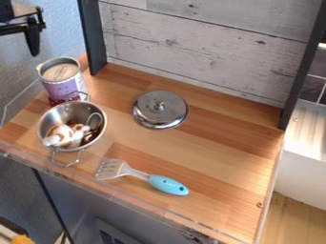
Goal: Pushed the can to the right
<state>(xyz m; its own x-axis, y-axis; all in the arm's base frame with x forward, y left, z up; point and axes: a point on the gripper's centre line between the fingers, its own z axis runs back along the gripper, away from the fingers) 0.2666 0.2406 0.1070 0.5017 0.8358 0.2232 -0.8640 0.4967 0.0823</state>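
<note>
The black gripper [33, 34] is in the upper left corner, up and to the left of the can and apart from it. A purple can [64, 89] with a silvery rim stands upright at the left back of the wooden surface. The can's lower front is partly behind the handle of a metal pot.
Close in front of the can, the metal pot [96, 110] holds a brown-and-white item. A silver lid [160, 110] lies right of both, and a blue-handled spatula [168, 184] lies near the front edge. A whitewashed board [204, 47] closes the back between dark posts.
</note>
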